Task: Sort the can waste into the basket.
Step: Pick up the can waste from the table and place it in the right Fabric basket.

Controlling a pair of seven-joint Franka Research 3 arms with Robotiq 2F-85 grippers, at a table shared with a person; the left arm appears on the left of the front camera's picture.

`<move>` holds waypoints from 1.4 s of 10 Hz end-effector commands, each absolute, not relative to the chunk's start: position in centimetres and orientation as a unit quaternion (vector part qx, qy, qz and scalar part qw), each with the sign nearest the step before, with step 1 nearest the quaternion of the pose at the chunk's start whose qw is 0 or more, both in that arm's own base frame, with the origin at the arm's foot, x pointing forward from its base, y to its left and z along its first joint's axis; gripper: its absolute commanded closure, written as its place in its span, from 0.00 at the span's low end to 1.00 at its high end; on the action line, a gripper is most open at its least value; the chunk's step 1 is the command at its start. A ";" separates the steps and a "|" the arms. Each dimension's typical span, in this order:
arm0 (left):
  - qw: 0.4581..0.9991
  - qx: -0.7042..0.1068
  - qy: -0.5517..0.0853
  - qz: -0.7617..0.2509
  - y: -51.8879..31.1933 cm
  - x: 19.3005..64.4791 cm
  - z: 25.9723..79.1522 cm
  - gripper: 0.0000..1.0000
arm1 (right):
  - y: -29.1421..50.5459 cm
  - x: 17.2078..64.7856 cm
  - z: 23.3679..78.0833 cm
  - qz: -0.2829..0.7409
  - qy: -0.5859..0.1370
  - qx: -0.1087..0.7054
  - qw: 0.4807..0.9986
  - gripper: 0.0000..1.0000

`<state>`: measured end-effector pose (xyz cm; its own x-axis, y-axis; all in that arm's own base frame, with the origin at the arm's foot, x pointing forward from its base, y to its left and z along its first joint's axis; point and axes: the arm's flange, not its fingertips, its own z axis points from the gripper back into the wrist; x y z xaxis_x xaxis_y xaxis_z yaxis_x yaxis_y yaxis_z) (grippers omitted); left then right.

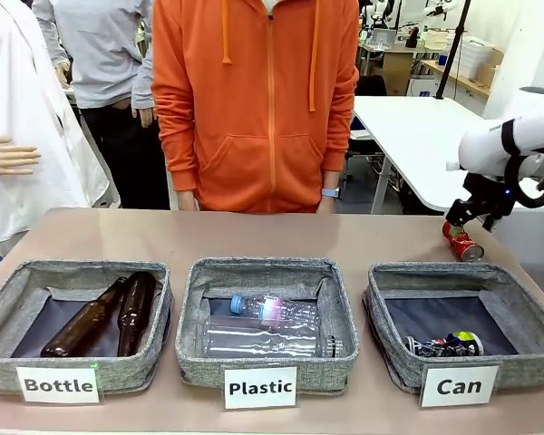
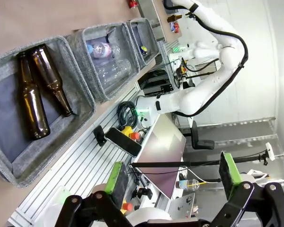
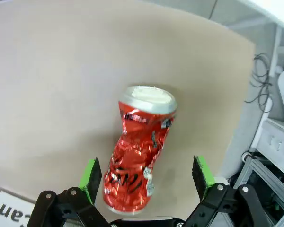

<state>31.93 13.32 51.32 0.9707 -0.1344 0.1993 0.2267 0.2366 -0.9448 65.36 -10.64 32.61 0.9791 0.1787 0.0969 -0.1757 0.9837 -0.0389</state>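
Note:
A crushed red can (image 1: pixel 462 244) lies on the table behind the far right corner of the grey "Can" basket (image 1: pixel 392 349). My right gripper (image 1: pixel 456 226) hangs just over it, open. In the right wrist view the red can (image 3: pixel 139 156) lies between the green pads (image 3: pixel 91 174), which stand apart from it on both sides. A black crushed can (image 1: pixel 446 345) with green and white marks lies inside the Can basket. My left gripper (image 2: pixel 173 177) is open and holds nothing, high above the table's left side, looking down on the row of baskets.
The "Plastic" basket (image 1: pixel 192 353) in the middle holds clear bottles. Two brown glass bottles lie in the "Bottle" basket (image 1: pixel 2 313) at the left. A person in an orange hoodie (image 1: pixel 254 100) stands at the far edge. The table edge runs close to the right of the red can.

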 end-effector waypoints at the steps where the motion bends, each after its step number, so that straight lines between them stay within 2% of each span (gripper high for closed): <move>1: 0.789 -0.602 -0.033 -0.117 13.4 31.7 51.5 0.00 | -10.8 66.3 32.2 0.087 -0.074 0.013 0.993 0.00; 6: 0.789 -0.602 -0.033 -0.117 13.4 31.7 51.5 0.00 | -10.3 66.5 31.0 0.074 -0.055 0.007 0.996 0.00; 7: 0.789 -0.602 -0.033 -0.117 13.4 31.7 51.5 0.00 | -10.1 66.6 31.0 0.074 -0.055 0.006 0.996 0.19; 8: 0.789 -0.602 -0.033 -0.117 13.4 31.7 51.5 0.00 | -10.2 66.5 31.0 0.074 -0.046 0.010 0.996 0.56; 9: 0.789 -0.602 -0.033 -0.117 13.4 31.7 51.5 0.00 | -10.2 66.5 30.9 0.075 -0.042 0.010 0.996 0.75; 10: 0.789 -0.602 -0.033 -0.117 13.4 31.7 51.5 0.00 | -10.3 66.4 31.0 0.074 -0.044 0.010 0.996 1.00; 12: 0.789 -0.602 -0.033 -0.117 13.4 31.7 51.5 0.00 | -10.0 66.4 31.1 0.073 -0.043 0.003 0.996 1.00; 13: 0.789 -0.602 -0.033 -0.117 13.4 31.7 51.5 0.00 | -10.0 66.5 31.0 0.075 -0.043 0.008 0.996 0.92; 14: 0.789 -0.602 -0.033 -0.117 13.4 31.7 51.5 0.00 | -10.1 66.4 31.0 0.076 -0.042 0.007 0.996 1.00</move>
<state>31.93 13.32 51.32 0.9707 -0.1344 0.1993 0.2267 0.2366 -0.9448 65.76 -10.19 30.77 0.9829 0.1589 0.0929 -0.1600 0.9871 0.0049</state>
